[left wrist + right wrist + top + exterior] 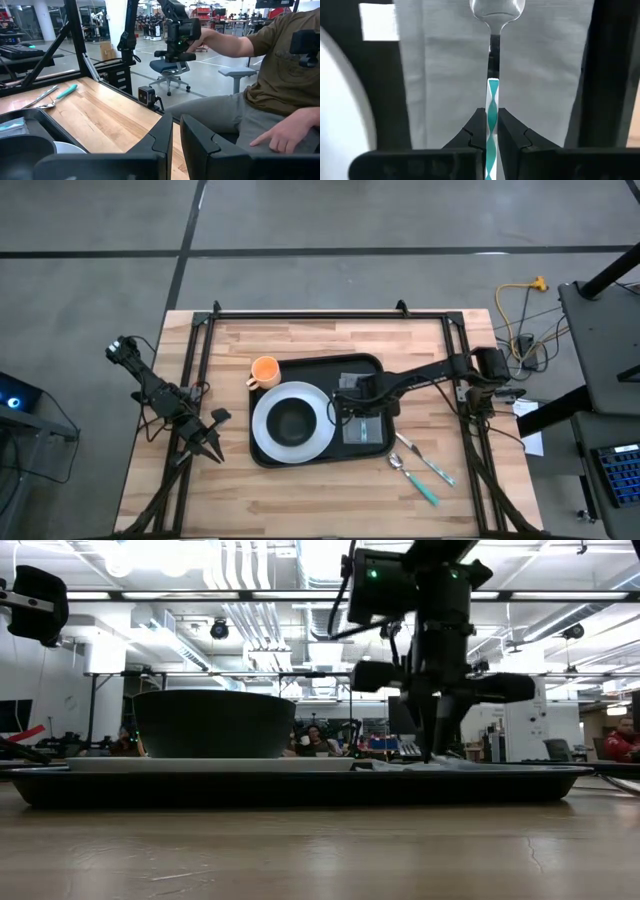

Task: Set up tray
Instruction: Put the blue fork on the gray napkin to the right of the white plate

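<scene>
On wood — tray [365, 365] (black, rounded corners), low-rimmed.

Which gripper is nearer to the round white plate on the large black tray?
The right. The right gripper is over the black tray, just beside the white plate. The left gripper waits off the tray, farther away on the plate's other side.

A long black tray [300, 786] lies on the wooden table [320, 850]. On its left half a dark bowl [214, 724] stands on a flat white plate [200, 765]. Over the right half the right gripper [432, 752] reaches down to the tray's surface, apparently closed on something thin. A person [622, 740] sits far behind.
</scene>
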